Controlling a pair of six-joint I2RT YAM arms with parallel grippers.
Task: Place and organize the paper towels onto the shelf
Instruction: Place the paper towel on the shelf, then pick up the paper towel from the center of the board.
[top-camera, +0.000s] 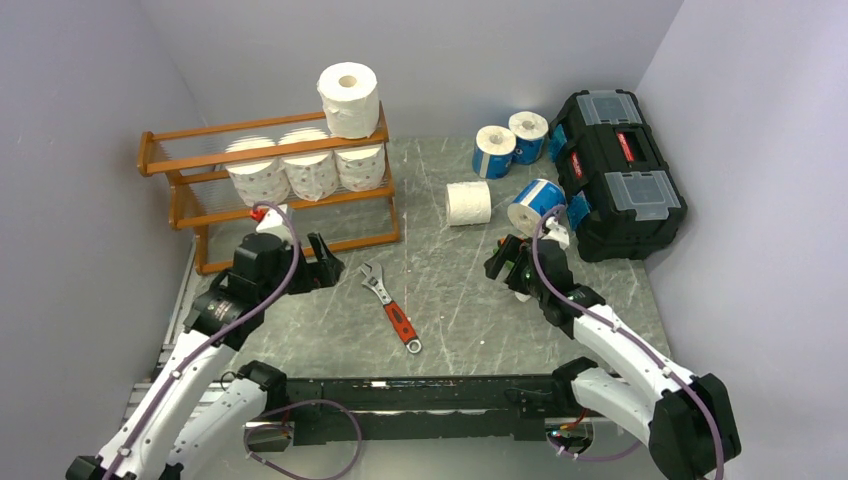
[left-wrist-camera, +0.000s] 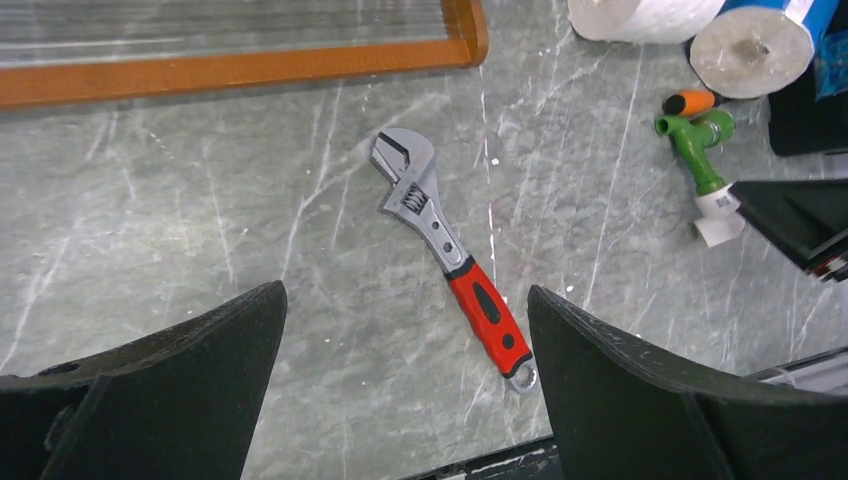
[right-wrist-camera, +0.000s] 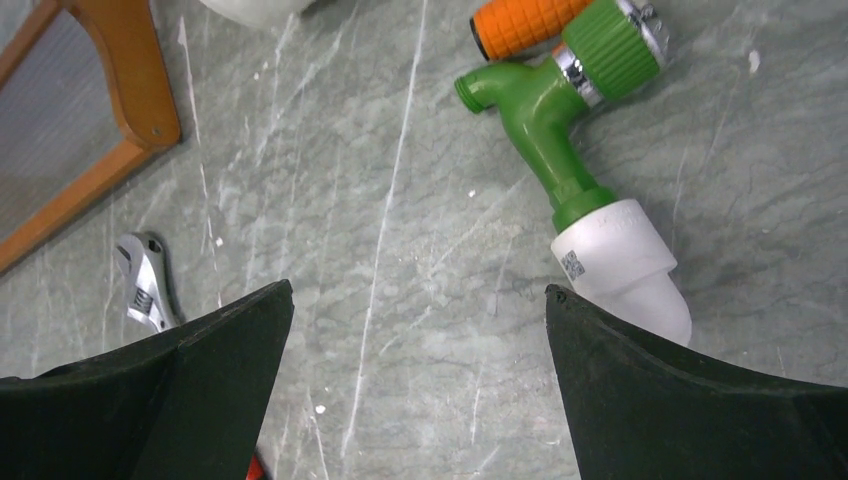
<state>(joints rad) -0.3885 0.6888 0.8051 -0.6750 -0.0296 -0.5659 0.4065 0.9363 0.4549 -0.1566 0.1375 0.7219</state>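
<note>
4 paper towels (top-camera: 311, 170) sit on the shelf (top-camera: 200, 161) at the table's (top-camera: 450, 300) far-left corner: 3 on the middle tier, 1 on top at its right end. 4 more lie toward the far-right, near the black toolbox (top-camera: 615, 170). Both claws are released and empty: the left gripper (top-camera: 322, 262) above the wrench (left-wrist-camera: 440, 240), the right gripper (top-camera: 503, 258) above a green tap fitting (right-wrist-camera: 545, 140). The step in hand looks like fetching: next, the right gripper must reach the plain white roll on the table and span it.

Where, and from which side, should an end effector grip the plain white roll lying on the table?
Across its curved middle, from straight above, probably with the nearer, open right end effector. The white roll lies on its side, so both rounded flanks are free to pinch.
</note>
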